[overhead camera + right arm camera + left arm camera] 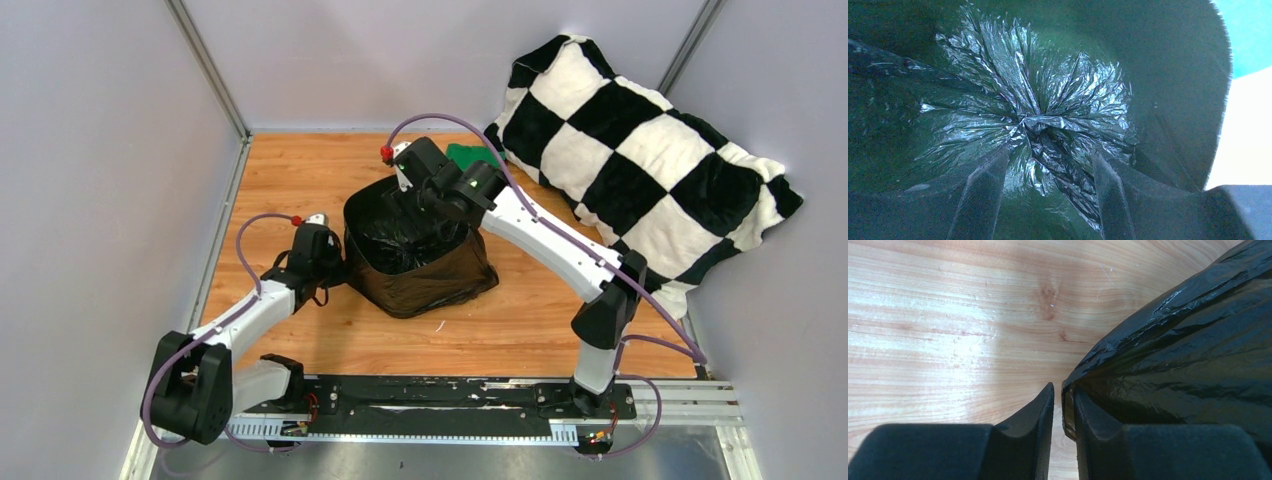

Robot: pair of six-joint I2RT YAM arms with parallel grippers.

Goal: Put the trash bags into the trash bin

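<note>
The black trash bag is draped in and over the trash bin, which stands mid-tabletop, its crinkled bottom gathered inside. The left tool is at the bin's left side, opening beside a thin fold of the bag's edge. The right tool reaches down into the lined bin from the far right, fingers spread, gripping nothing.
</note>
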